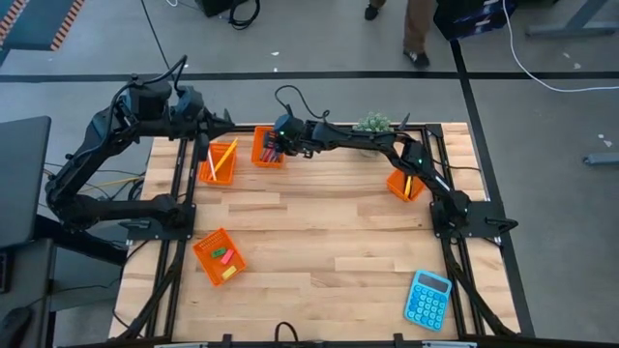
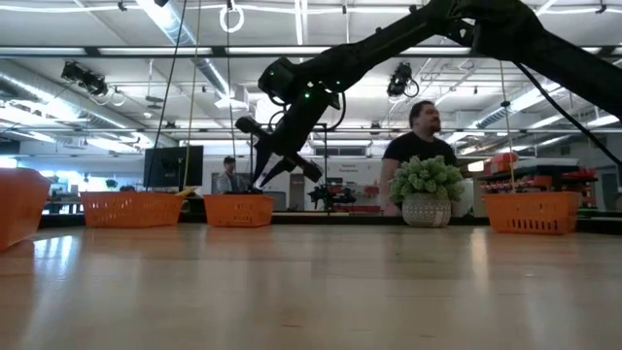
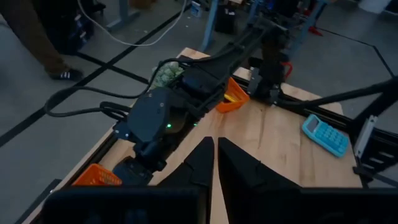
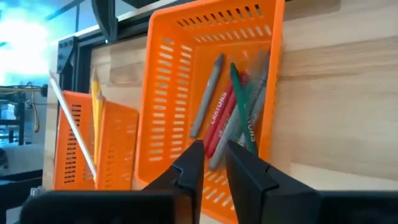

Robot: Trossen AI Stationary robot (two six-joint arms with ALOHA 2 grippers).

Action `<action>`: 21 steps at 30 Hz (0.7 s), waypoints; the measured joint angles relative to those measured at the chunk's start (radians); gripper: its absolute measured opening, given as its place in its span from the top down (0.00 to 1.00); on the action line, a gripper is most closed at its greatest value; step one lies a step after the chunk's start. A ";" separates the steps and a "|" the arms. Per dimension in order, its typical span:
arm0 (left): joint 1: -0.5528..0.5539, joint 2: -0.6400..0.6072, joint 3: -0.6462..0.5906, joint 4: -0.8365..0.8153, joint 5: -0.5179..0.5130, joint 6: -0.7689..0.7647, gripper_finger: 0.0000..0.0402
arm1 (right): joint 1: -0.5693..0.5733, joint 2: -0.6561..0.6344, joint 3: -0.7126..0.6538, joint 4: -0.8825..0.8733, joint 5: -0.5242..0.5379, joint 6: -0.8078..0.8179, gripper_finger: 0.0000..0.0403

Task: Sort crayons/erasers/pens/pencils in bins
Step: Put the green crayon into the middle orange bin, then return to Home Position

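Observation:
My right gripper [image 1: 281, 147] reaches across the table's far side and hovers over the far middle orange bin [image 1: 268, 145]. It is open and holds nothing. In the right wrist view [image 4: 213, 163] it looks down on this bin [image 4: 168, 93], where several crayons [image 4: 231, 112], red, green and grey, lie on the floor. The bin to its left [image 1: 218, 161] holds yellow and white pencils [image 1: 223, 155]. A bin at the near left [image 1: 219, 256] holds erasers [image 1: 224, 257]. Another bin [image 1: 405, 185] stands at the right. My left gripper [image 3: 216, 163] is shut and empty above the table's far left corner.
A blue calculator [image 1: 427, 298] lies at the near right. A small potted plant [image 1: 372, 123] stands at the far edge. People show in the room behind the table in the low view [image 2: 416, 146]. Bare wood [image 1: 319, 222] lies between the bins.

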 joint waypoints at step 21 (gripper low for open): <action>0.003 0.000 0.000 -0.023 0.008 0.006 0.93 | 0.068 -0.102 -0.002 -0.062 -0.237 -0.235 0.79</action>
